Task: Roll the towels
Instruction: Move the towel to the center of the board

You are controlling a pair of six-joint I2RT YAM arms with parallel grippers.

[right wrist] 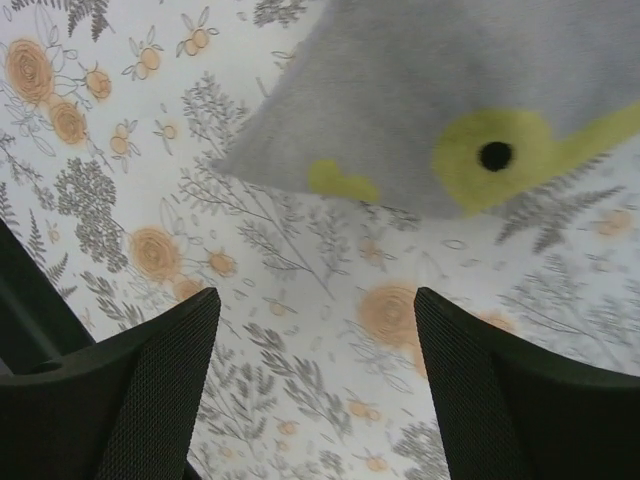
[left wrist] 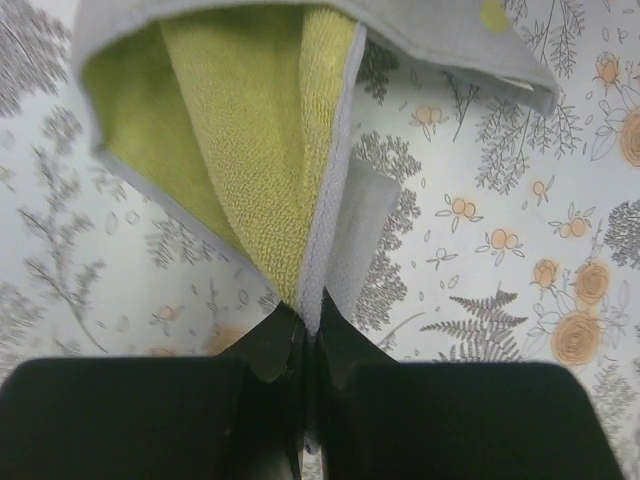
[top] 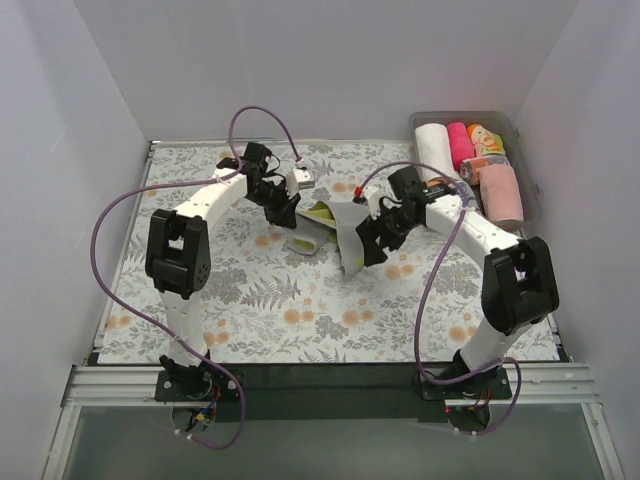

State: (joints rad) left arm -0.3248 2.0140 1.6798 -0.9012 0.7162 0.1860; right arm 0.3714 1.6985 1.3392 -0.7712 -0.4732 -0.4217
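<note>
A grey towel with a yellow-green terry inside (top: 338, 228) hangs partly lifted over the middle of the floral table. My left gripper (top: 283, 212) is shut on the towel's grey hem (left wrist: 318, 275), and the yellow-green face (left wrist: 240, 150) spreads away from the jaws. My right gripper (top: 372, 240) is open and empty just right of the towel, above the cloth. In the right wrist view the towel's grey outside with a yellow-green figure (right wrist: 470, 130) lies beyond the open fingers (right wrist: 165, 370).
A grey bin (top: 525, 160) at the back right holds rolled towels: white (top: 432, 146), magenta (top: 461, 143), a printed one (top: 486, 140) and pink (top: 502, 193). White walls enclose the floral tablecloth (top: 250, 310).
</note>
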